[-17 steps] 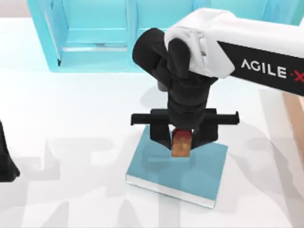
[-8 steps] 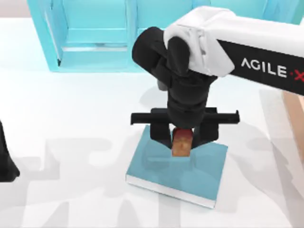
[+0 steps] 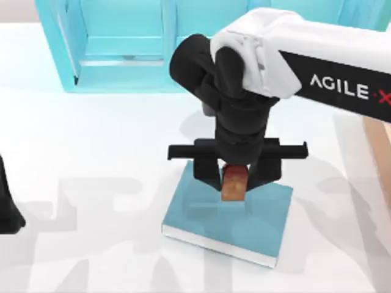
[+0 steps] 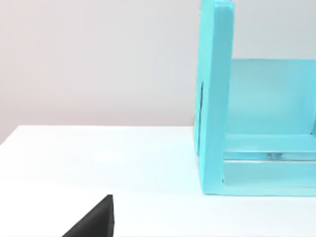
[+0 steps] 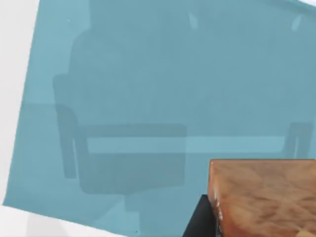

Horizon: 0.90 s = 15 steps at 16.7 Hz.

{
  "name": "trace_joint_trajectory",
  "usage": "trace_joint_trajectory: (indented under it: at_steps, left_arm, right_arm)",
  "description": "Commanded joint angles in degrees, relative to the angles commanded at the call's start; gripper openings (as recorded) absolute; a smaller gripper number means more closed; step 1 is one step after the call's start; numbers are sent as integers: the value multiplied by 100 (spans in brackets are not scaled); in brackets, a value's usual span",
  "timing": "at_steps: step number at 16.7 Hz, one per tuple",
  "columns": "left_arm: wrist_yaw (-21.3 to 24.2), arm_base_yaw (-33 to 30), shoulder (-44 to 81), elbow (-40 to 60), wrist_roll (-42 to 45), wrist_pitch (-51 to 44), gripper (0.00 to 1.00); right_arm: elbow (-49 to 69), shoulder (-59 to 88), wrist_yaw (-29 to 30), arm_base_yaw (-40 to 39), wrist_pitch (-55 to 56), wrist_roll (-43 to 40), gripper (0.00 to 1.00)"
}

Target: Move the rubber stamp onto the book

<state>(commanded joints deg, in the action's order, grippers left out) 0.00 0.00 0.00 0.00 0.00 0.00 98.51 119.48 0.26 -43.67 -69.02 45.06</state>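
The right gripper (image 3: 233, 180) is still grasping the rubber stamp (image 3: 233, 184) above the book (image 3: 256, 223); almost nothing moved, so release seems next.

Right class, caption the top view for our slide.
Right pincer holds the small red-topped tan stamp over the teal hardcover book.

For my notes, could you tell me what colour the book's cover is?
Plain teal-blue, the book showing best in the right wrist view.
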Motion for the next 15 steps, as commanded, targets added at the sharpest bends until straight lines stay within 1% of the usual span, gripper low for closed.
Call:
trace_joint_trajectory:
  at_steps: [7,8,15]
  left_arm:
    - [0,0,0,0,0,0,100]
    - [0,0,0,0,0,0,100]
    - [0,0,0,0,0,0,100]
  right_arm:
    - [0,0,0,0,0,0,98]
    - [0,0,0,0,0,0,100]
    - [0,0,0,0,0,0,100]
